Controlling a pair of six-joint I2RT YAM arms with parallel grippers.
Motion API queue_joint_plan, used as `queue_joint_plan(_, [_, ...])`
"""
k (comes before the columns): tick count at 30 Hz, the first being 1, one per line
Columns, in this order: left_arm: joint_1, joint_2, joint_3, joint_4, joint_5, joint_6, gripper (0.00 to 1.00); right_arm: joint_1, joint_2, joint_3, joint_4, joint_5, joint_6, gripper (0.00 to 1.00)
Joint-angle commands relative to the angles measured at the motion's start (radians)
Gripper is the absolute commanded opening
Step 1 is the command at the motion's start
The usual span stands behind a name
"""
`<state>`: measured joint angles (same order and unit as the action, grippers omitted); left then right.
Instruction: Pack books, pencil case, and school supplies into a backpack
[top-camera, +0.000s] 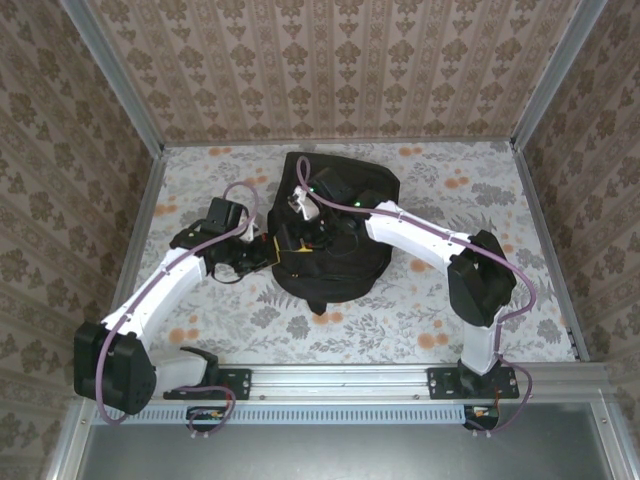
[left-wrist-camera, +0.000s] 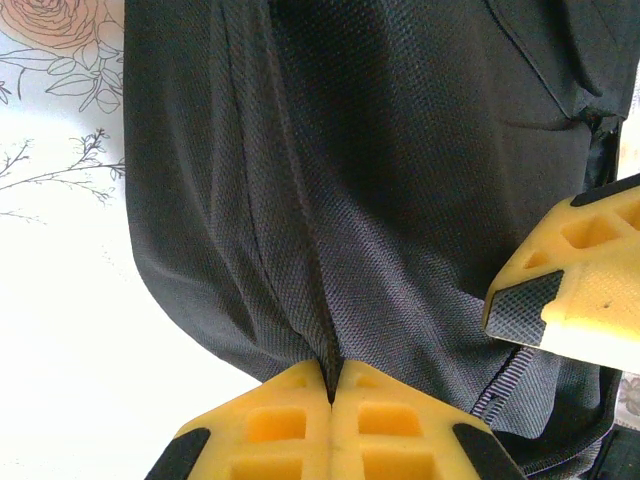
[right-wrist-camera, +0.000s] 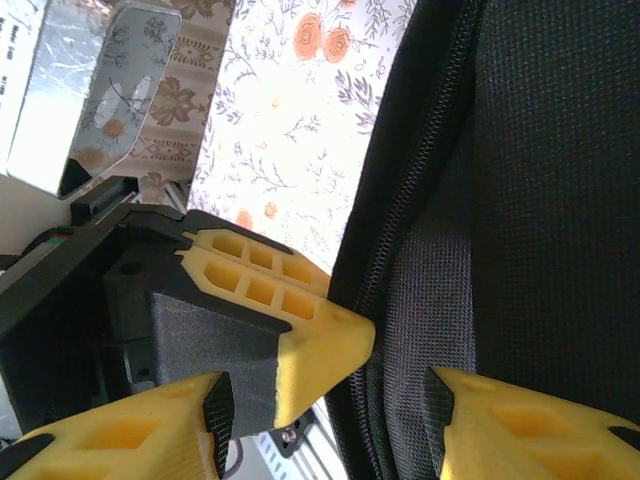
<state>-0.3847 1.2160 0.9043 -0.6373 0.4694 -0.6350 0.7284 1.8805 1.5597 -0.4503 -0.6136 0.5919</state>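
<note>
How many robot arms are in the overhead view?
2. The left arm, lower left, reaches the backpack at its left edge; the right arm, lower right, reaches across its upper part.

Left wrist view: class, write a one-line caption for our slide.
Left fingers pinch a fold of the black backpack, a right finger close beside it.

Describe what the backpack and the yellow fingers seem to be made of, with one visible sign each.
Backpack: matte black woven fabric, likely synthetic; fine weave and soft folds show. Fingers: hard yellow plastic, probably; rigid moulded pockets, dark textured pads.
</note>
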Motion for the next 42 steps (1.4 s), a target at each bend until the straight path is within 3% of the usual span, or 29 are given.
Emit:
queue_joint_plan(1, [0.007,-0.036,0.002,0.045,0.047,-0.008,0.00,-0.008,-0.002,-0.035,-0.002,0.011,-0.041,0.56])
queue_joint_plan(12, [0.009,-0.032,0.005,0.047,0.043,-0.009,0.00,-0.009,-0.068,-0.151,0.022,-0.044,-0.038,0.56])
queue_joint_plan(21, [0.009,-0.037,0.002,0.044,0.036,-0.011,0.00,-0.040,-0.080,-0.165,0.045,-0.110,0.062,0.49])
queue_joint_plan(42, [0.009,-0.042,0.002,0.034,0.026,-0.007,0.00,-0.078,-0.113,-0.227,-0.007,-0.254,0.150,0.46])
